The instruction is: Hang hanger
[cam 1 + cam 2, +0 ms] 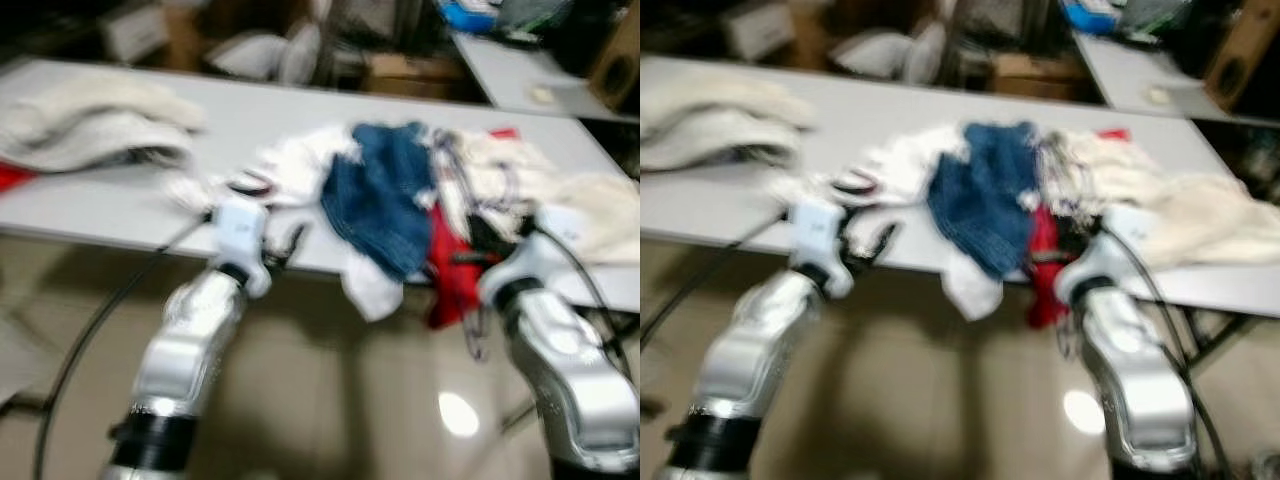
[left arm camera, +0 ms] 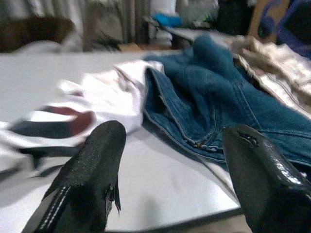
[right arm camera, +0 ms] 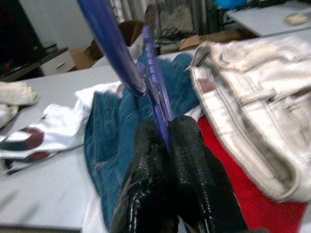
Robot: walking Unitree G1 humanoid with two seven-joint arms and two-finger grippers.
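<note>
I see a big gray table (image 1: 300,120) across the top half of the head view, with blue jeans (image 1: 385,195), white clothes and a red cloth piled in the middle. My right gripper (image 3: 167,145) is squeezed tight on a blue hanger (image 3: 121,53), low in the wrist picture over the jeans. My left gripper (image 2: 170,170) is wide open and holds nothing, at the table's near edge.

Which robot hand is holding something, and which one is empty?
The right gripper holds something: its fingers pinch a blue hanger. The left gripper is open, empty, above the table edge.
</note>
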